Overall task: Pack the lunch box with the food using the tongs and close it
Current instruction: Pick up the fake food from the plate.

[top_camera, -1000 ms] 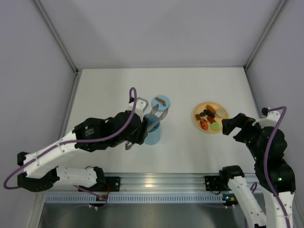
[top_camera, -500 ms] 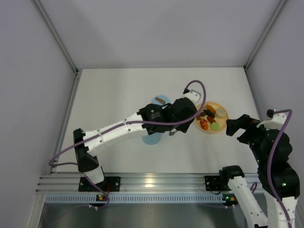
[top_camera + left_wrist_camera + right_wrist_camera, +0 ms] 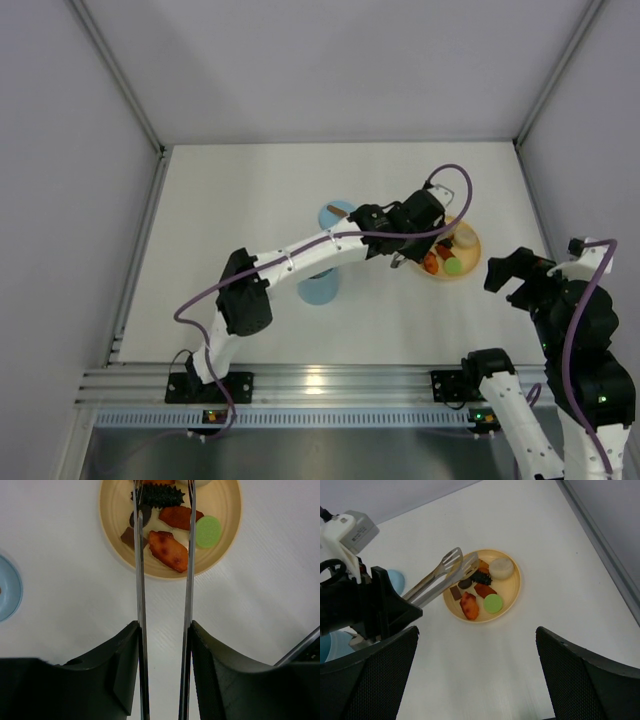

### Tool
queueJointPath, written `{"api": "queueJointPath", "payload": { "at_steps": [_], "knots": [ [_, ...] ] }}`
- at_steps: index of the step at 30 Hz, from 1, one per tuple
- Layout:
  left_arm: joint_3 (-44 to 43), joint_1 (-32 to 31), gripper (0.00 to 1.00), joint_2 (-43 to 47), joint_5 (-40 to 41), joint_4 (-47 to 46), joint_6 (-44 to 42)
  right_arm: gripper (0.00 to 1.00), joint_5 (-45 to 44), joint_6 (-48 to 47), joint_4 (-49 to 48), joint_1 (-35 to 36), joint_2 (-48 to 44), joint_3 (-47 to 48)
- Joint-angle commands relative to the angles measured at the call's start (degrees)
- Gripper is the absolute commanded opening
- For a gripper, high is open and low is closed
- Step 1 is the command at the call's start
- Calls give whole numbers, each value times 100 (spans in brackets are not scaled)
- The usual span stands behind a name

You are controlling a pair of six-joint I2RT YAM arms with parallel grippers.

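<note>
Pinching the slim silvery-white metal tongs (image 3: 139, 590) with the black left gripper (image 3: 164, 626), one finger pressed on the outside of each long thin arm. Holding those two arms a little apart, not squeezed together. Pointing the tongs out over the shallow round orange-yellow plate (image 3: 107, 510), with the tips above the far side of the food. On the plate, close together: a spiky dark brown piece (image 3: 160, 496), a small dark oval piece (image 3: 142, 517) under the left tongs arm, a little brown square piece (image 3: 129, 536), a red-orange piece (image 3: 180, 517), a bigger orange piece (image 3: 169, 550), a flat round green piece (image 3: 208, 531) and a pale round piece (image 3: 501, 567). Hard to tell whether the tongs touch any piece. Farther back, reaching with the long white left arm across the white table (image 3: 250, 190), right over the light blue round tub-shaped lunch box (image 3: 320, 290). Standing upright and open there, near the middle of the table, well apart from the plate. Just behind it, lying flat, the matching round blue lid (image 3: 330, 215) with a small brown handle. Off to the near right of the plate, the black right gripper (image 3: 476, 645), spread wide with nothing in it.
</note>
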State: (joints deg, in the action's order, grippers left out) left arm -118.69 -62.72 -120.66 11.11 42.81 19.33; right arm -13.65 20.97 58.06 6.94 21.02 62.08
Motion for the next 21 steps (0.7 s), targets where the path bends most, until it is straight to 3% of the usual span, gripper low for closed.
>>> {"api": "queueJointPath", "payload": {
  "at_steps": [1, 9, 21],
  "knots": [
    [-408, -56, 47, -220, -268, -589, -263, 99, -217, -146, 214, -70, -80, 164],
    [-453, -56, 48, -555, -637, -1011, -272, 100, -208, -172, 214, -70, -98, 67],
    [-769, -56, 52, -994, -470, -1064, -395, 99, -199, -234, 205, -70, -106, 41]
  ]
}}
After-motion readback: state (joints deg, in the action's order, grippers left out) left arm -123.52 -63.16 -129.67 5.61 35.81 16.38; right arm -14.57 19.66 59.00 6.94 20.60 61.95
